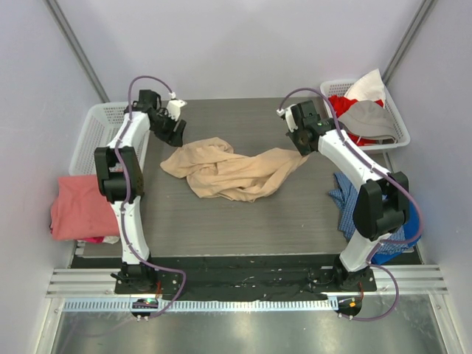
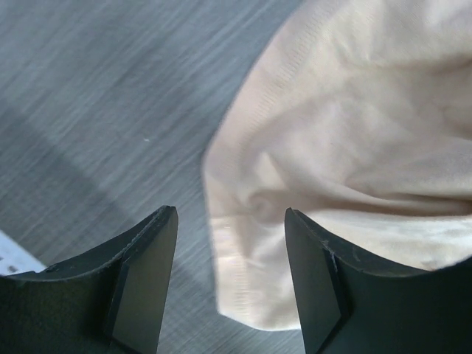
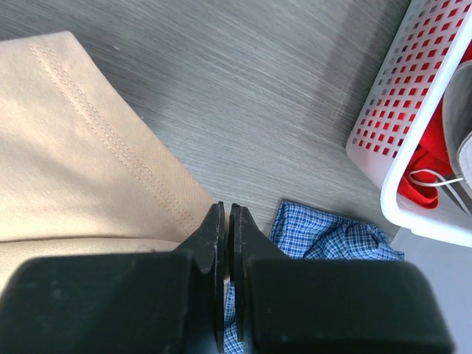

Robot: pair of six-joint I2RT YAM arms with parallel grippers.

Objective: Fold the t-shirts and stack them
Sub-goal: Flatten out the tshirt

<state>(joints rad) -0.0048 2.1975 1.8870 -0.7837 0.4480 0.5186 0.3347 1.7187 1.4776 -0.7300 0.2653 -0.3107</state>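
The tan t-shirt (image 1: 232, 171) lies crumpled mid-counter (image 1: 221, 228), the left jaws spread over its left end holding nothing, the right jaws closed on its hemmed right end, holding it up. Closing where they hang, the left jaws would likely bunch several layers of the rumpled edge instead of one corner, so the shirt would lift twisted and not spread flat. A drag rightward could snag the blue checked cloth (image 3: 324, 236) just beside the right jaws, and the salmon-pink t-shirt (image 1: 77, 206) draped at the counter's left edge might slide off if brushed.
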